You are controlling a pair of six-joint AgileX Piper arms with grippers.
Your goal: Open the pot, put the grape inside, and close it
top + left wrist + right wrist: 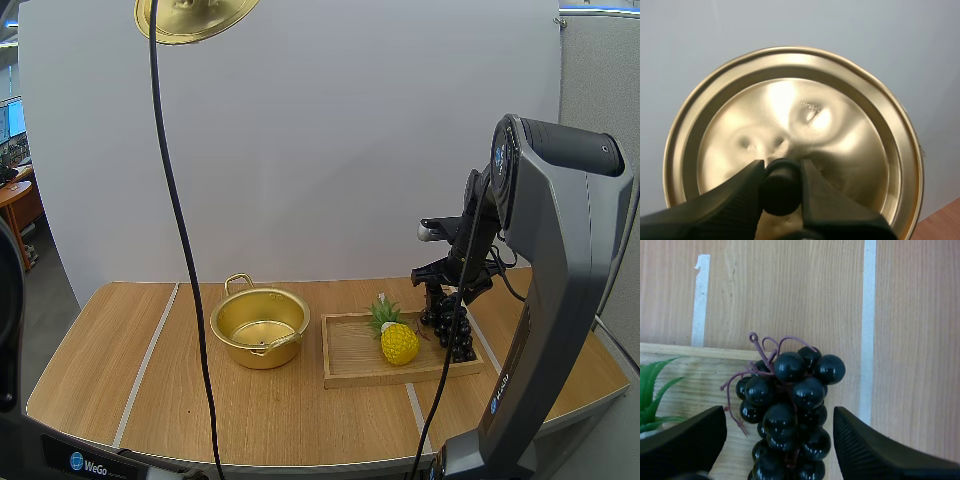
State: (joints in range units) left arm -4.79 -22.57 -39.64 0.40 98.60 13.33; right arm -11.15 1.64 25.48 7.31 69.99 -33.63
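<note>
— Right gripper (779,416) hung spread astride the grapes (790,405) at the tray's (340,380) right edge.
— And the left gripper (781,182)?
— Pinching the lid (790,115) by its knob (780,194), held high; the pot (260,325) sat open beside the tray's left edge.
— Then the right needed a straight drop, closing gently near the stem (765,344), clear of the pineapple (398,342).

Golden pot (260,328) stands upright and open near the tabletop's middle. Its lid (195,20) is up high over the back left, black knob pinched in the left hand (782,172). Dark grapes (462,340) lie at the wooden tray's (350,375) right end, toward the tabletop's right edge.
</note>
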